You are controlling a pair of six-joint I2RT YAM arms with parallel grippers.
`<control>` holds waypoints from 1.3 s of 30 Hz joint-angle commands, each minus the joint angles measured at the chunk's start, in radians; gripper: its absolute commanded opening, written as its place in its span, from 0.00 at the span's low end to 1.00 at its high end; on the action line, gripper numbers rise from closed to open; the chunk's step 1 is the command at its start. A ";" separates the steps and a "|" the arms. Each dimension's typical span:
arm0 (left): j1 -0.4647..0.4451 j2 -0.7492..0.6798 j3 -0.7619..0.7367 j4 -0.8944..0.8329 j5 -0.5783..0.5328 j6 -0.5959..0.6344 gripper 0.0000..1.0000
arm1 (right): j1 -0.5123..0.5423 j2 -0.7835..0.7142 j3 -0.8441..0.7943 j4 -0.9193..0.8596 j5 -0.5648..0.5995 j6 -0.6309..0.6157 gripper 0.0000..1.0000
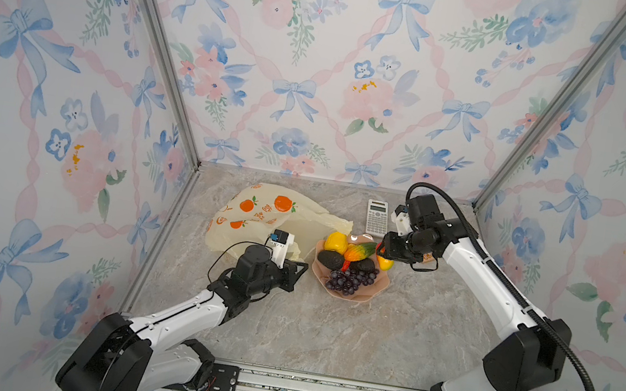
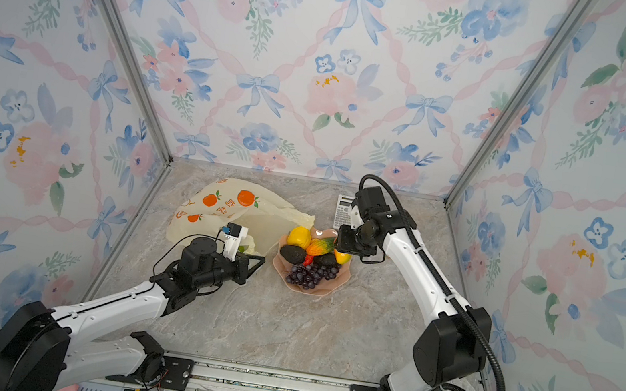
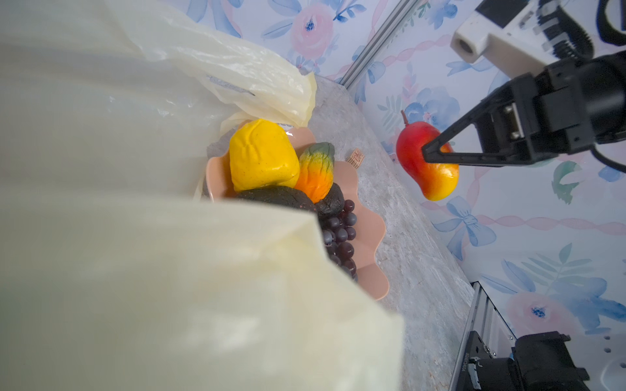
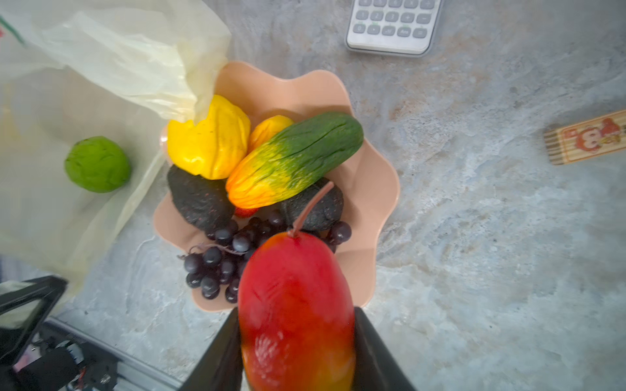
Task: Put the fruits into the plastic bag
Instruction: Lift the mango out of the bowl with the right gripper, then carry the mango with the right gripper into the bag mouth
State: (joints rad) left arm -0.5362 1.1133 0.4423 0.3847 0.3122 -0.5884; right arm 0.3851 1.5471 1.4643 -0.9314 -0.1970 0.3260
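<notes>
The plastic bag (image 1: 258,213) was thin, crinkly and translucent; the red-yellow fruit (image 4: 294,304) shone glossy, a dark avocado (image 4: 200,199) looked rough and matt, the table (image 1: 324,333) marbled stone.

Heaped fruits (image 1: 355,252) beside pale-yellow bag (image 1: 258,213)

calculator (image 1: 377,218), pink plate (image 4: 298,91) — small printed block (image 4: 587,142)

I can read almost nothing here. My plastic bag (image 1: 258,209) carries orange characters among its printed oranges, too small to make out. The calculator (image 4: 393,23) keys bear blurred marks. The small wooden block (image 4: 586,138) shows a red cartoon figure, with no legible words.
</notes>
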 commanded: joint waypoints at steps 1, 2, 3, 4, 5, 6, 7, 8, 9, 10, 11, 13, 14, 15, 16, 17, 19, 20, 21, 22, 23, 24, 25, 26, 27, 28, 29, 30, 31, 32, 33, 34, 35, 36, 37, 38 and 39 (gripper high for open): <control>0.004 -0.021 0.004 -0.018 0.004 -0.007 0.00 | 0.001 -0.090 -0.069 0.103 -0.162 0.119 0.38; 0.005 -0.022 0.003 -0.018 0.004 -0.008 0.00 | 0.009 -0.109 -0.094 0.143 -0.193 0.152 0.38; 0.005 -0.023 0.003 -0.019 0.005 -0.009 0.00 | 0.022 -0.123 -0.113 0.180 -0.222 0.179 0.38; 0.005 -0.023 0.003 -0.018 0.005 -0.009 0.00 | 0.036 -0.129 -0.125 0.209 -0.241 0.202 0.38; 0.005 -0.021 0.003 -0.018 0.007 -0.010 0.00 | 0.053 -0.129 -0.133 0.232 -0.258 0.223 0.38; 0.006 -0.022 0.005 -0.019 0.008 -0.013 0.00 | 0.073 -0.126 -0.134 0.253 -0.269 0.240 0.38; 0.005 -0.021 0.004 -0.018 0.011 -0.013 0.00 | 0.090 -0.119 -0.133 0.268 -0.275 0.252 0.38; 0.005 -0.021 0.004 -0.018 0.013 -0.013 0.00 | 0.110 -0.110 -0.130 0.287 -0.282 0.266 0.38; 0.005 -0.022 0.004 -0.018 0.014 -0.014 0.00 | 0.130 -0.096 -0.127 0.307 -0.290 0.279 0.38; 0.005 -0.022 0.005 -0.018 0.015 -0.014 0.00 | 0.146 -0.081 -0.122 0.323 -0.298 0.291 0.38; 0.005 -0.023 0.004 -0.018 0.016 -0.014 0.00 | 0.162 -0.061 -0.114 0.340 -0.306 0.292 0.38; 0.005 -0.026 0.006 -0.018 0.019 -0.015 0.00 | 0.192 -0.015 -0.094 0.365 -0.314 0.327 0.38; 0.005 -0.026 0.006 -0.018 0.019 -0.015 0.00 | 0.205 0.013 -0.080 0.375 -0.317 0.331 0.38; 0.005 -0.027 0.007 -0.018 0.021 -0.013 0.00 | 0.217 0.040 -0.065 0.380 -0.321 0.335 0.38; 0.005 -0.027 0.008 -0.020 0.023 -0.011 0.00 | 0.227 0.069 -0.048 0.383 -0.324 0.334 0.38; 0.005 -0.027 0.009 -0.020 0.026 -0.009 0.00 | 0.237 0.100 -0.026 0.384 -0.329 0.332 0.38; 0.005 -0.026 0.013 -0.023 0.031 -0.004 0.00 | 0.251 0.172 0.016 0.378 -0.340 0.329 0.38; 0.005 -0.024 0.014 -0.025 0.034 0.000 0.00 | 0.257 0.203 0.040 0.374 -0.345 0.326 0.38; 0.006 -0.022 0.017 -0.027 0.037 0.003 0.00 | 0.262 0.233 0.065 0.370 -0.350 0.322 0.38; 0.005 -0.020 0.019 -0.030 0.040 0.007 0.00 | 0.265 0.260 0.085 0.365 -0.352 0.318 0.37; 0.005 -0.019 0.022 -0.033 0.040 0.011 0.00 | 0.268 0.289 0.108 0.357 -0.355 0.315 0.37; 0.006 -0.020 0.024 -0.036 0.041 0.015 0.00 | 0.270 0.319 0.130 0.350 -0.357 0.310 0.37; 0.005 -0.018 0.026 -0.038 0.041 0.018 0.00 | 0.270 0.343 0.150 0.343 -0.358 0.305 0.37; 0.006 -0.016 0.028 -0.039 0.042 0.022 0.00 | 0.271 0.370 0.171 0.336 -0.359 0.305 0.37; 0.007 -0.015 0.029 -0.041 0.045 0.024 0.00 | 0.271 0.398 0.192 0.330 -0.364 0.305 0.37; 0.007 -0.011 0.032 -0.041 0.048 0.027 0.00 | 0.271 0.421 0.210 0.326 -0.367 0.305 0.37; 0.007 -0.009 0.034 -0.043 0.052 0.031 0.00 | 0.272 0.445 0.231 0.317 -0.369 0.305 0.37; 0.007 -0.005 0.037 -0.045 0.056 0.036 0.00 | 0.273 0.470 0.257 0.306 -0.370 0.306 0.36; 0.007 -0.001 0.039 -0.046 0.057 0.038 0.00 | 0.274 0.487 0.276 0.298 -0.369 0.305 0.36; 0.007 0.002 0.039 -0.047 0.059 0.040 0.00 | 0.275 0.509 0.302 0.291 -0.369 0.305 0.36; 0.007 0.007 0.041 -0.047 0.060 0.042 0.00 | 0.278 0.531 0.326 0.287 -0.369 0.305 0.36; 0.007 0.010 0.043 -0.047 0.060 0.045 0.00 | 0.282 0.548 0.345 0.286 -0.369 0.305 0.36; 0.007 0.015 0.044 -0.047 0.061 0.047 0.00 | 0.286 0.568 0.369 0.286 -0.370 0.306 0.36; 0.007 0.021 0.046 -0.047 0.062 0.049 0.00 | 0.291 0.586 0.389 0.291 -0.367 0.306 0.36; 0.007 0.026 0.049 -0.046 0.063 0.052 0.00 | 0.293 0.601 0.403 0.298 -0.365 0.310 0.36; 0.007 0.033 0.052 -0.047 0.066 0.055 0.00 | 0.296 0.619 0.420 0.307 -0.364 0.322 0.36; 0.007 0.041 0.057 -0.046 0.069 0.057 0.00 | 0.298 0.635 0.435 0.320 -0.363 0.336 0.36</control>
State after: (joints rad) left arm -0.5362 1.1355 0.4702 0.3416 0.3595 -0.5617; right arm 0.6636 2.1448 1.8481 -0.6090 -0.5468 0.6441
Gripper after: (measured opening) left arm 0.049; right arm 0.444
